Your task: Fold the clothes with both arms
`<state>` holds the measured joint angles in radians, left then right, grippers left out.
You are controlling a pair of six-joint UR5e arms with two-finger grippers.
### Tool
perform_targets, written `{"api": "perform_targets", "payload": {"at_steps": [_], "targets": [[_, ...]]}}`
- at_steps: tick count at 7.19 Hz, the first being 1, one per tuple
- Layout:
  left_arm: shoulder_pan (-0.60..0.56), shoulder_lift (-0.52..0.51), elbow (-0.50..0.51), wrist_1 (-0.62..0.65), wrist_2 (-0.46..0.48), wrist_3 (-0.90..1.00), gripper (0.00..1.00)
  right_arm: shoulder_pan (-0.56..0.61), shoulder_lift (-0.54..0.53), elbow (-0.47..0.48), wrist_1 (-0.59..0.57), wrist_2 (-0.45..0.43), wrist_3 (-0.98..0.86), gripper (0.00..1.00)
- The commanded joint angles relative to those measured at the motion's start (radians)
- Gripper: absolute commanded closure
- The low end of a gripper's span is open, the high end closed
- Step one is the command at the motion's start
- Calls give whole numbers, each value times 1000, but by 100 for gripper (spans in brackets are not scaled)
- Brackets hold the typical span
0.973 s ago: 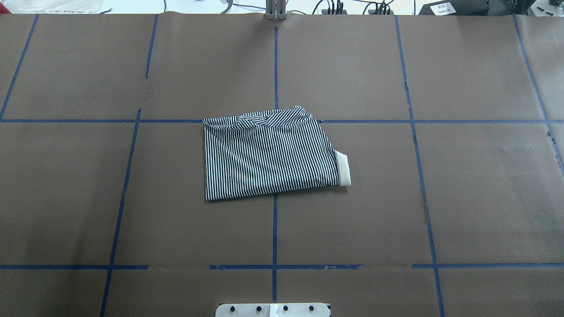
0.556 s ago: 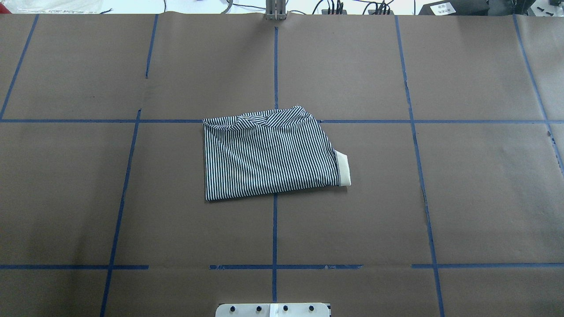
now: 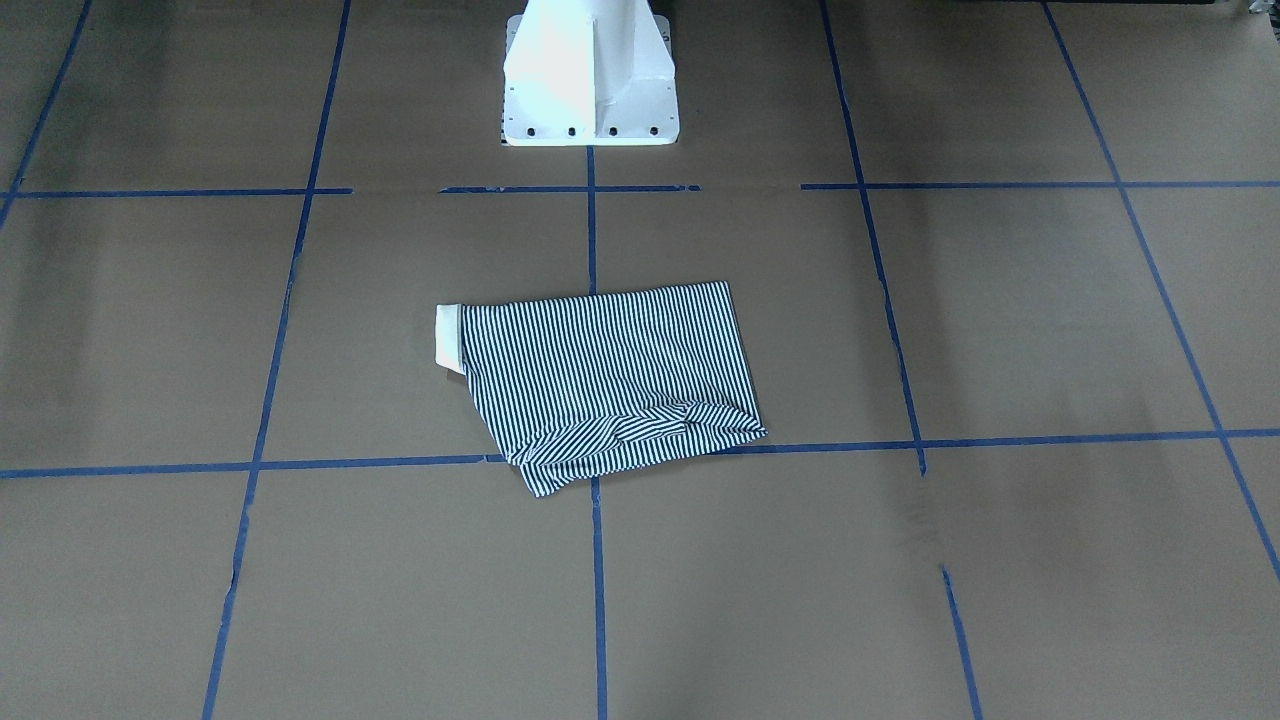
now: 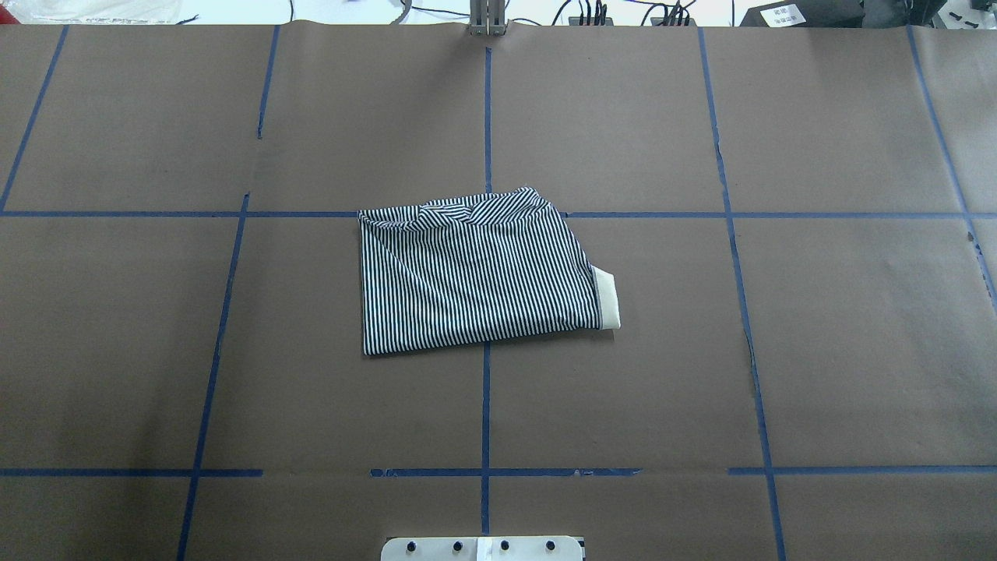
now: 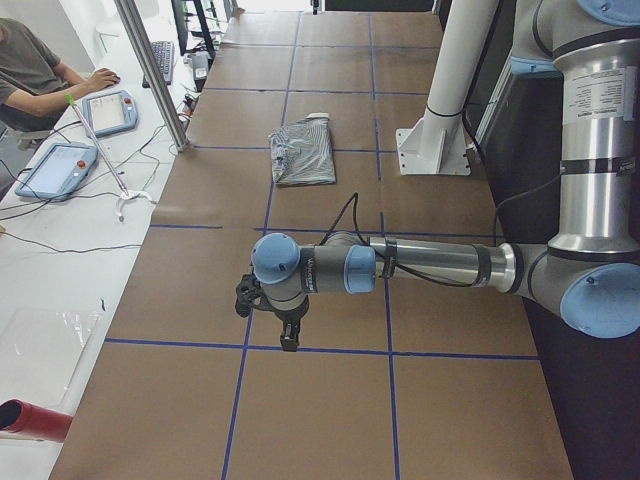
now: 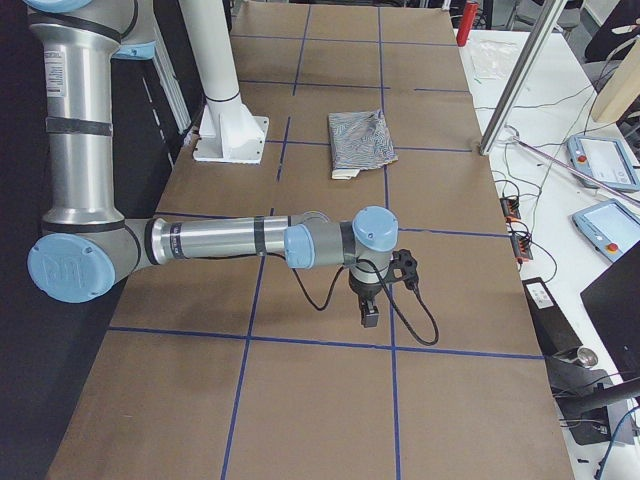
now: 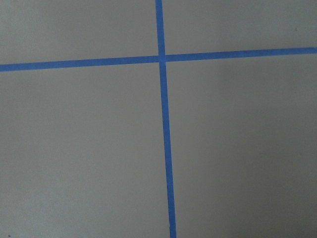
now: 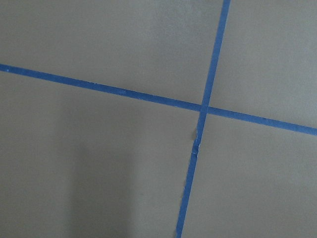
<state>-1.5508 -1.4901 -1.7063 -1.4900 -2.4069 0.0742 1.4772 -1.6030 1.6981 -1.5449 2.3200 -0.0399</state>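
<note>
we see the striped polo shirt (image 4: 475,273) lying folded into a rough rectangle near the middle of the counter (image 4: 818,351), about halfway between the robot's edge and the operators' edge. it lies flat on the brown covering, across the crossing of two blue tape lines (image 4: 486,405). a cream band (image 4: 607,298) pokes out of the fold on the side toward the counter's right end. along the side toward the operators' edge the cloth is bunched and its stripes run slantwise. nothing touches the shirt.

the left arm (image 5: 430,262) reaches out low over the counter's left end, well apart from the shirt. its wrist points down, and the left wrist view shows only a tape crossing (image 7: 162,58). the right arm (image 6: 220,240) does the same over the counter's right end, also well apart from the shirt. we cannot tell how far the left jaws or the right jaws are parted, as only the side views show them. neither has hold of the shirt.

the white pedestal (image 3: 590,75) stands at the middle of the robot's edge. beyond the operators' edge, a person (image 5: 35,70) sits at a side bench with two tablets (image 5: 108,110).
</note>
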Motion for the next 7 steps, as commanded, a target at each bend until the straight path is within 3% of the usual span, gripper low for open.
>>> {"api": "perform_targets", "payload": {"at_steps": [1, 7], "targets": [[0, 1, 0, 0, 2, -1, 0, 0, 0, 0, 0, 1, 0, 0], [-9, 1, 8, -30, 12, -1, 0, 0, 0, 0, 2, -1, 0, 0]]}}
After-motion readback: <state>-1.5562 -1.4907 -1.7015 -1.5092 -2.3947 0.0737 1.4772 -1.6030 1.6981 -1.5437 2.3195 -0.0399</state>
